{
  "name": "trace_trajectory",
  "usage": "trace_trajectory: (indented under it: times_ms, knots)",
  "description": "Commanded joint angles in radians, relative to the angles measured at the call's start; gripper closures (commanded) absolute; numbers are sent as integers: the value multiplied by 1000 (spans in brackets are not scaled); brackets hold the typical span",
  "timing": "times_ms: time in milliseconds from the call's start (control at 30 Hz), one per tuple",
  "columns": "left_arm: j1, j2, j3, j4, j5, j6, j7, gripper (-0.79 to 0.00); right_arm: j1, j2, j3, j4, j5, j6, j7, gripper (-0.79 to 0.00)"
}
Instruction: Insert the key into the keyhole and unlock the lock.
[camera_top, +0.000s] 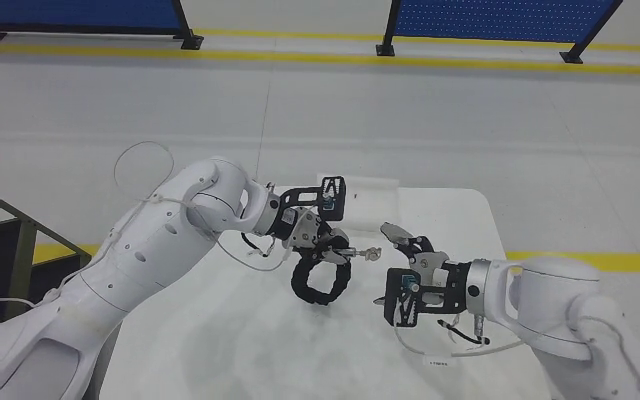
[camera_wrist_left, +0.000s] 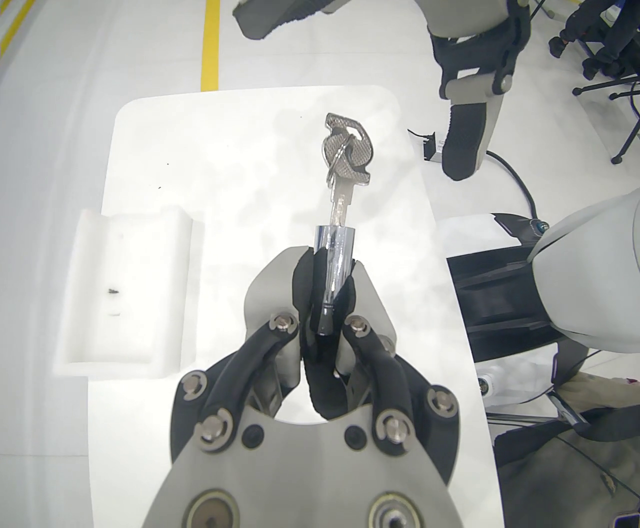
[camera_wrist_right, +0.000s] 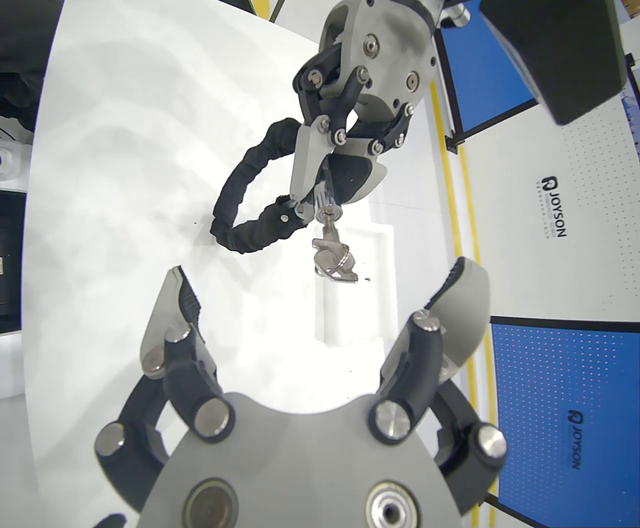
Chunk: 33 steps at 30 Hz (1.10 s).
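Observation:
My left gripper (camera_wrist_left: 327, 270) is shut on the lock's chrome cylinder (camera_wrist_left: 334, 260), held above the table's middle. The lock's black cable loop (camera_top: 320, 282) hangs below it, clear of the tabletop (camera_wrist_right: 245, 200). The key (camera_wrist_left: 345, 165) is stuck in the keyhole at the cylinder's end, with spare keys on a ring dangling from it (camera_wrist_right: 334, 257). My right gripper (camera_wrist_right: 320, 280) is open, facing the key from a short distance, its fingers spread on either side of the key bunch without touching it. From above the key (camera_top: 368, 254) lies between the two grippers.
A white foam tray (camera_top: 370, 190) sits at the table's far edge behind the lock (camera_wrist_left: 130, 290). The white table (camera_top: 250, 340) has bare surface toward its near left. Blue panels and yellow floor lines lie beyond the table.

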Motion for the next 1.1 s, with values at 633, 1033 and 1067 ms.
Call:
trace_trajectory:
  times_ms: [633,1033,1067]
  knots:
    - [-21,-4,59,-32,-56,0,-14,0,-46,4,-7,0,-152,45,-163,0]
    - [0,9,31,-52,-11,0,33,0,-78,4,41,125,243,219,-121,0]
    - [5,11,27,-55,-1,0,43,0,-76,4,45,133,276,223,-116,0]
